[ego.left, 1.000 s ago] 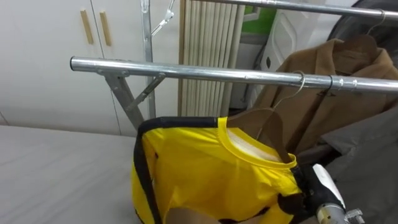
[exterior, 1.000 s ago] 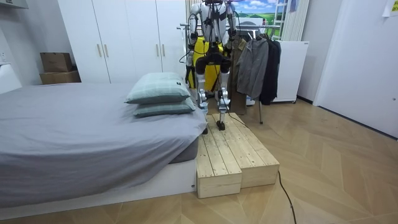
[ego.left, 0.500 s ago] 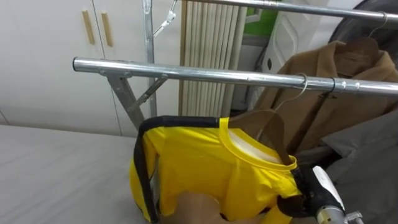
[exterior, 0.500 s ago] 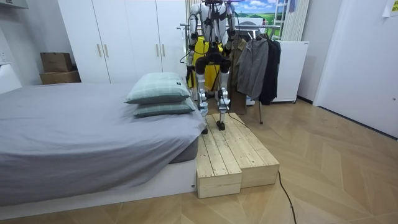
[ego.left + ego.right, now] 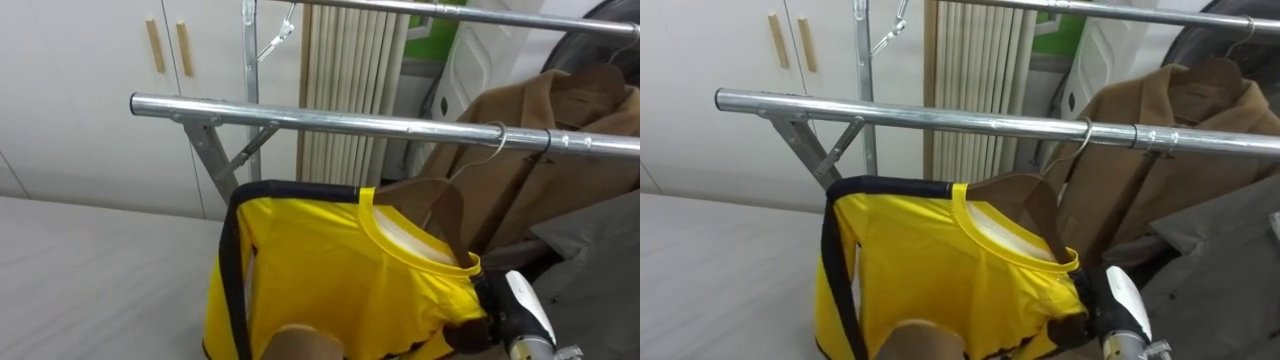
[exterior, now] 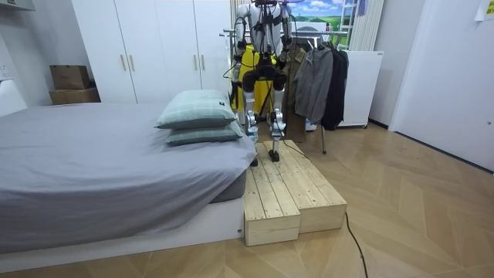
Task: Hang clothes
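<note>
**A:** What's the room like?

**B:** A bedroom. There are white wardrobe doors (image 5: pixel 90 90) behind, and a grey bed (image 5: pixel 90 270) lies well left of the right hand (image 5: pixel 522 318). In the room view the robot stands on a wooden step (image 6: pixel 289 193) beside the bed, facing the rail (image 5: pixel 350 121).

**A:** Where is the shirt?

**B:** The yellow shirt (image 5: pixel 330 275) sits on a wooden hanger (image 5: pixel 440 205). Its hook (image 5: pixel 488 138) is over the rail, above the hand and a little to its left. The shirt spreads leftward from the hand, and its near shoulder meets the hand at the dark sleeve edge.

**A:** Is the hand gripping it?

**B:** I can't tell. The back of the hand shows, but the rest merges with the dark trim.

**A:** How does the hanger lie?

**B:** It runs roughly along the rail, and the end towards the hand sits lower. A brown coat (image 5: pixel 560 110) hangs above and to the right of the hand, close to the hook. I'd say the hanging is nearly done, and what's left is to let go without dragging that shoulder down.
</note>
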`<state>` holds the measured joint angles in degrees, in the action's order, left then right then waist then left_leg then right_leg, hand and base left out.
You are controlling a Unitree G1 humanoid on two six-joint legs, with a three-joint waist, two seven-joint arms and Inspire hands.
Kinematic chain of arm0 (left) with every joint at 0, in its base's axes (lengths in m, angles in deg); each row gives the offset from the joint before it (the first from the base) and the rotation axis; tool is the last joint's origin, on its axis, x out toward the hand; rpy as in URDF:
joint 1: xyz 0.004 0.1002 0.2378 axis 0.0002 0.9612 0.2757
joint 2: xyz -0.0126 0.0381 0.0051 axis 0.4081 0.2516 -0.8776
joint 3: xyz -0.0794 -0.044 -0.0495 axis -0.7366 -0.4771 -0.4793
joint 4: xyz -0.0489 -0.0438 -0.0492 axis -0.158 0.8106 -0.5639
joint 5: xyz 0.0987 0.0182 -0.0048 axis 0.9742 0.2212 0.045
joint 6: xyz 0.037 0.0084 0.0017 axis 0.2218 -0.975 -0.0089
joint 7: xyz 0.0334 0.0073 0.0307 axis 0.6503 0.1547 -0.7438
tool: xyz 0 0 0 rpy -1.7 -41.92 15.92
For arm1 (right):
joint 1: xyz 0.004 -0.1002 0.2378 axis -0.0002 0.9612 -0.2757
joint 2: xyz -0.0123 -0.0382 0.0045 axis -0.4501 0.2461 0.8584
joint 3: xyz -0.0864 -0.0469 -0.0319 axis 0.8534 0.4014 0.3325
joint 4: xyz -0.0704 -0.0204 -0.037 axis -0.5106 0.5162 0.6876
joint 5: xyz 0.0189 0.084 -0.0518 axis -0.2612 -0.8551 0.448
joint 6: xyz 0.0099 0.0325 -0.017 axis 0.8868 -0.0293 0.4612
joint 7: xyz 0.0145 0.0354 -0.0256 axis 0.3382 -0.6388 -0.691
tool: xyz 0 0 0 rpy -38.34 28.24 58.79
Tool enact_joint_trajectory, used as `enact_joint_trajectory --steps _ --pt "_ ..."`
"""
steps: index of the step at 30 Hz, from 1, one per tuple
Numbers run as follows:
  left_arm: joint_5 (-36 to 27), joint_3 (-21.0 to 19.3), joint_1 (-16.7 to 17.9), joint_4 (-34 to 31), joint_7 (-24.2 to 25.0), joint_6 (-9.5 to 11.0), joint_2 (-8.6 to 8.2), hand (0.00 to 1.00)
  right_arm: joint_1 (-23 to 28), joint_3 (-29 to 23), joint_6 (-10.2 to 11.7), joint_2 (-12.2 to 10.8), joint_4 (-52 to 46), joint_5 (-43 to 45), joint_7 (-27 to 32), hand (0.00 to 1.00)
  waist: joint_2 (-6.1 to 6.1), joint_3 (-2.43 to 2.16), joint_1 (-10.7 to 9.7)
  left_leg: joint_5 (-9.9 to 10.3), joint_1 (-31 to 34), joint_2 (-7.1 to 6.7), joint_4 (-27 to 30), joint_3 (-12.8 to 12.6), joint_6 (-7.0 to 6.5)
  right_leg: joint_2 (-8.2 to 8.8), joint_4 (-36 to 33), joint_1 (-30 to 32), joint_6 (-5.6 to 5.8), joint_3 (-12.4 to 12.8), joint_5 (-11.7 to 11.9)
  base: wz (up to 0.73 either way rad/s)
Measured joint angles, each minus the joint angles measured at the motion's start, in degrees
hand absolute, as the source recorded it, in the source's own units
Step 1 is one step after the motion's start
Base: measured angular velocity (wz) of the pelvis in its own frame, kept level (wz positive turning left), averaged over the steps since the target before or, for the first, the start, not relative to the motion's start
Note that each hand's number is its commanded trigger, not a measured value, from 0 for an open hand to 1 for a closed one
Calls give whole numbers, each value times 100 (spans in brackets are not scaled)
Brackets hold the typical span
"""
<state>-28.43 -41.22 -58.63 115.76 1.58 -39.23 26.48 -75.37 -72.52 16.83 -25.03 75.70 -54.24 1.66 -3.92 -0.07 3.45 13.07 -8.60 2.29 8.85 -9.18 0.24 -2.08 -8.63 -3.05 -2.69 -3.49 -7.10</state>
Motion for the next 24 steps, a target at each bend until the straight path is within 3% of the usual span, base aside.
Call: enact_joint_trajectory --steps 16,19,24 --pt "-80 3 -1 0 0 -4 0 0 10 -5 -25 0 -58 -55 -5 0 -4 -15 -6 0 -2 3 23 -14 0 -4 -11 3 0 8 0 0" --pt "-124 20 -11 0 3 -3 -3 0 50 27 -98 -8 -214 -413 -46 0 -15 -17 4 0 20 2 22 -48 0 -16 -11 21 0 15 0 0" --pt "-116 56 -54 21 1 -2 -3 0 121 153 -175 -8 -496 -1883 -263 0 12 -8 -19 0 99 4 27 -85 0 -13 -27 113 -2 27 8 -3"
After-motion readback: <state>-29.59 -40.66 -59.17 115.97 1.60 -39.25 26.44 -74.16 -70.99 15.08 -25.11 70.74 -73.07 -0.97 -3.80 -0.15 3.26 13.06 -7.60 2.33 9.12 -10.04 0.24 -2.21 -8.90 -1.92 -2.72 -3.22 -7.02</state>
